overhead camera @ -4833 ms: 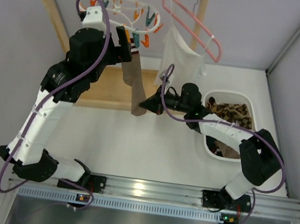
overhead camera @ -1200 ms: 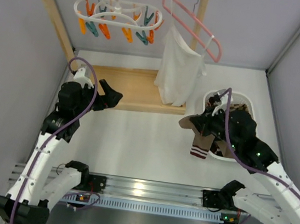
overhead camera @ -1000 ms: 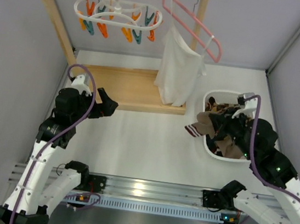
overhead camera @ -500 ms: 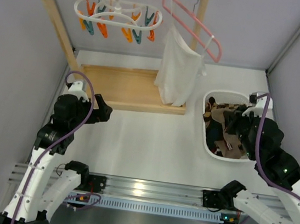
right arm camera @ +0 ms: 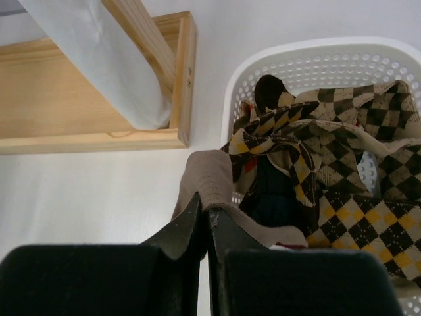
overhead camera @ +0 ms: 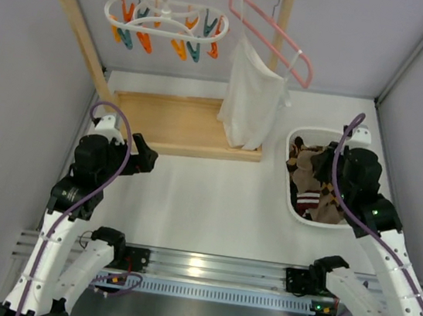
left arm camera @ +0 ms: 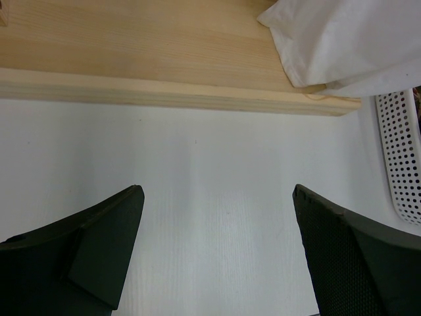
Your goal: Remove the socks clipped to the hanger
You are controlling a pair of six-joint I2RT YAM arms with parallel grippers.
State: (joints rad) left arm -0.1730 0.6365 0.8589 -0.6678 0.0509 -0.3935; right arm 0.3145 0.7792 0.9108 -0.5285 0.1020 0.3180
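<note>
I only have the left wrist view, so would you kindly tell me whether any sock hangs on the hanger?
Observer: None; the hanger carries only bare clips.
Operator: Thank you. Where are the socks?
Observer: The socks lie piled in the basket.
Operator: And is the right gripper free?
Observer: No, the right gripper is shut on a tan sock at the basket's rim.
</note>
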